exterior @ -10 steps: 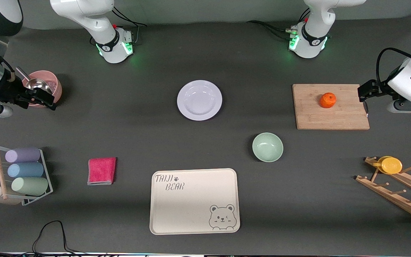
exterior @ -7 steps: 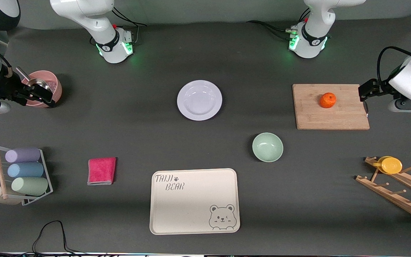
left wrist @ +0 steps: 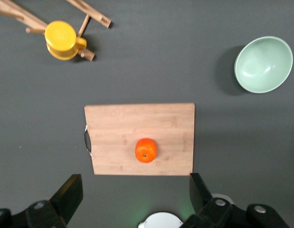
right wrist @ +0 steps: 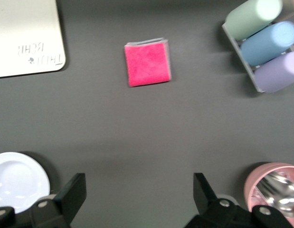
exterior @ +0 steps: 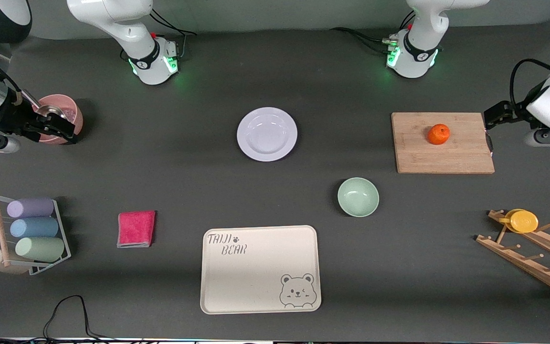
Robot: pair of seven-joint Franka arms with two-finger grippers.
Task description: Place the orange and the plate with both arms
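The orange (exterior: pixel 438 134) lies on a wooden cutting board (exterior: pixel 461 157) toward the left arm's end of the table. In the left wrist view the orange (left wrist: pixel 146 150) lies on the board (left wrist: pixel 118 128). The white plate (exterior: pixel 267 134) lies on the table midway between the arms and shows in the right wrist view (right wrist: pixel 16 179). My left gripper (exterior: pixel 490 119) is open and empty, up over the board's handle edge (left wrist: pixel 135 199). My right gripper (exterior: pixel 67 132) is open and empty, up beside a pink bowl (right wrist: pixel 139 194).
A mint-green bowl (exterior: pixel 358 196) and a cream bear tray (exterior: pixel 227 286) lie nearer the front camera. A pink cloth (exterior: pixel 136 228) and a cup rack (exterior: pixel 31 234) are toward the right arm's end. A pink bowl (exterior: pixel 72 112) holds a metal spoon. A wooden rack carries a yellow mug (exterior: pixel 523 221).
Both hands have barely moved. The orange and the plate have not moved.
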